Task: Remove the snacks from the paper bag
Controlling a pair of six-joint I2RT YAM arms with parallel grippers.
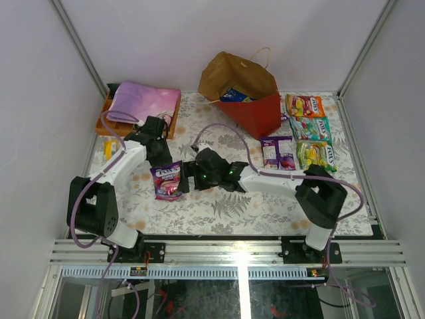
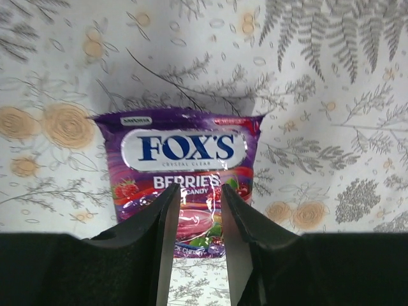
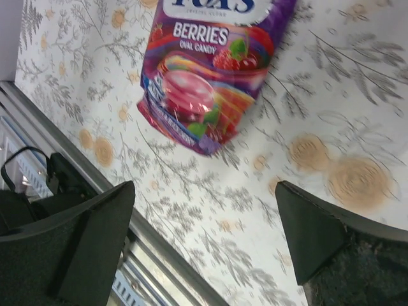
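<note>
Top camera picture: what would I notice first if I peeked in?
Probably the red paper bag standing open at the back, with a blue packet peeking out. Next comes the shiny purple Fox's packet in the middle of the table, and then the row of colourful candy packs along the right side.

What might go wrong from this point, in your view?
1. The left gripper and the open right gripper crowd the purple Fox's packet; they may collide.
2. The left fingers straddle only its end; any grip may slip.
3. A blue packet remains in the paper bag, which may tip when reached into.
</note>
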